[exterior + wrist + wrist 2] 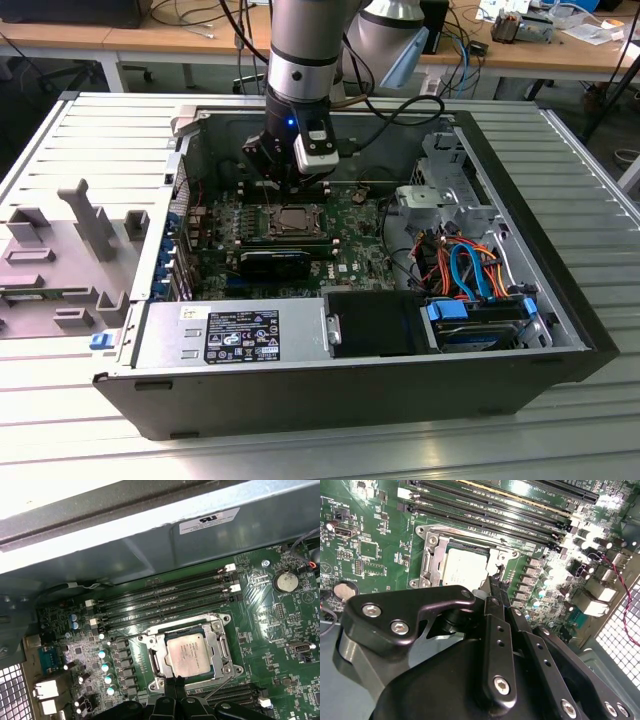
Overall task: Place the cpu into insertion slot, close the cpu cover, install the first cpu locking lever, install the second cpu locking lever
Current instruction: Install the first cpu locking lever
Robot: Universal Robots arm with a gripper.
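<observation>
The cpu point(189, 653) sits seated in the insertion slot point(151, 661) on the green motherboard point(280, 630), the cpu cover point(221, 645) lying closed around it. Just beside the socket's edge, the gripper point(178, 682) hovers with fingertips pressed together, holding nothing.

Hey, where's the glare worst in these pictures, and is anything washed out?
In the second wrist view, glare bleaches the top of the cpu. In the first wrist view, the case edge is blown out white, while the cpu reads clearly. The exterior view is evenly lit.
</observation>
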